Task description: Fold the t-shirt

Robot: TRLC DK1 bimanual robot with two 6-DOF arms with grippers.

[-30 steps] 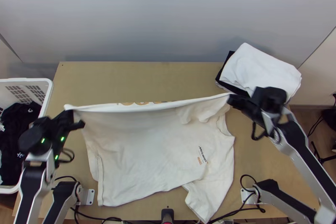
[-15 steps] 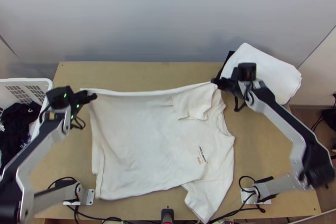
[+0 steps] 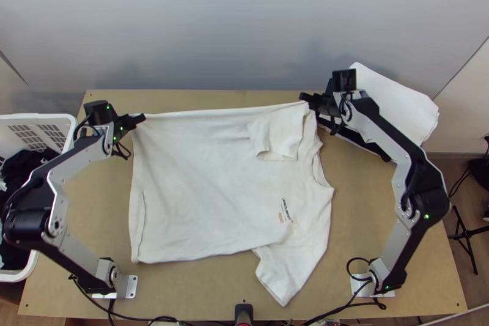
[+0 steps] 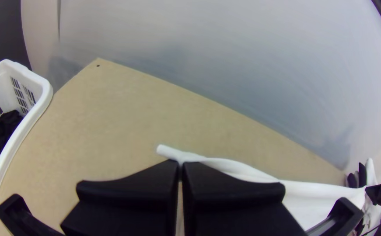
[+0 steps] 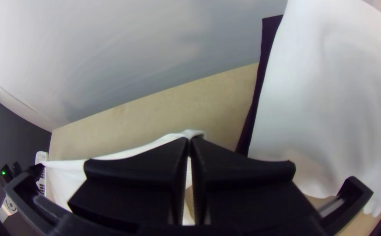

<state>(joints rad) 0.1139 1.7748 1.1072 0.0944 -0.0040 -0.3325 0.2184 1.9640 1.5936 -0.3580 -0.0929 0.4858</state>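
Because the white basket (image 3: pixel 38 117) stands at the table's left side, close to the left arm, a wide swing of that arm's elbow could knock its rim; the left gripper (image 3: pixel 144 117) has its fingers pressed together on one far corner of the t-shirt (image 3: pixel 214 173), and in the left wrist view only a short tip of cloth sticks out past them, so a hard sideways pull might slip it free; the t-shirt lies spread over the middle of the table (image 3: pixel 98 203), its far edge drawn nearly straight between the two grippers, and if they part further that edge could stretch or pop out of one grip; toward the right, one sleeve (image 3: pixel 281 133) lies flat on top of the body, and it could ruck up or flip if the edge were laid down too fast; the other sleeve (image 3: pixel 287 277) juts toward the near edge, likely to spoil the outline unless it is tucked in; the neck opening (image 3: pixel 318 167) curves at the right side and may crease; the right gripper (image 3: pixel 302 97) pinches the other far corner, just beside the pile of cloth (image 3: pixel 391 106), so drifting right could drag or topple that pile.
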